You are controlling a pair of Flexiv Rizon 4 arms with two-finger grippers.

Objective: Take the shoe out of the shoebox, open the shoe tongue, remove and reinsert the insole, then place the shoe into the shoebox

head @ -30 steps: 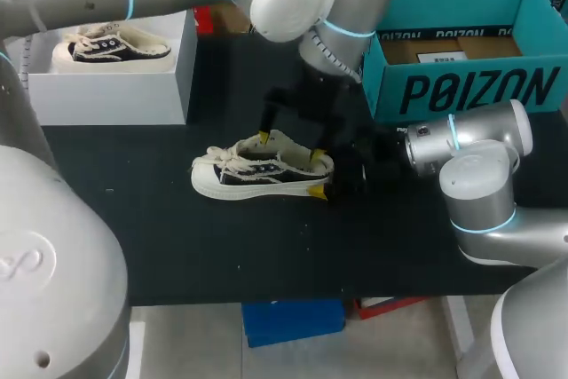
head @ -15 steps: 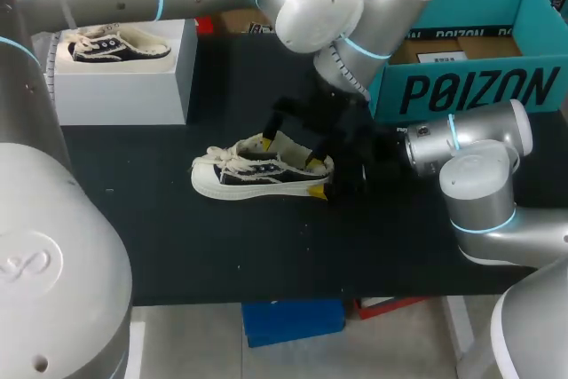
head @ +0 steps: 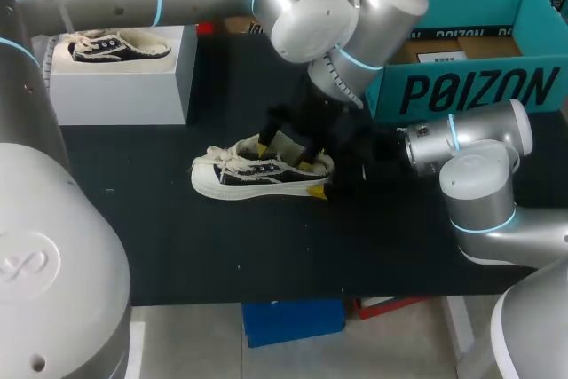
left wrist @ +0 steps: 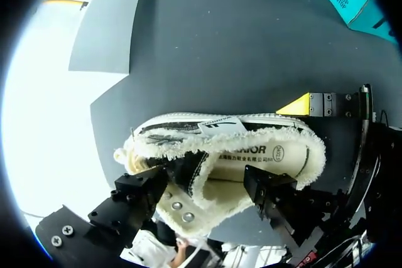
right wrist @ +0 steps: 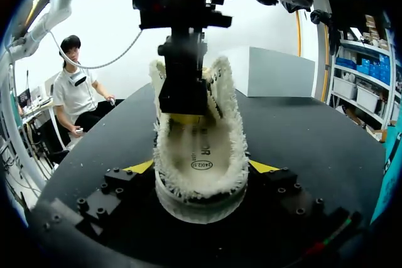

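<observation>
The left end effector [head: 284, 153], jaws apart, sits inside the cream-and-black canvas shoe [head: 232, 177]. The right end effector [right wrist: 202, 166] clamps its heel. A careless upward pull could wrench it free.

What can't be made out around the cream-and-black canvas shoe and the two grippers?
Toe of the cream-and-black canvas shoe: right wrist view, behind the left gripper.
Front of the cream insole: all views, under the shoe's upper and the left gripper; lifted or flat, cannot tell.
Right gripper: head view, mostly under the left arm's wrist; one yellow tip shows.
</observation>
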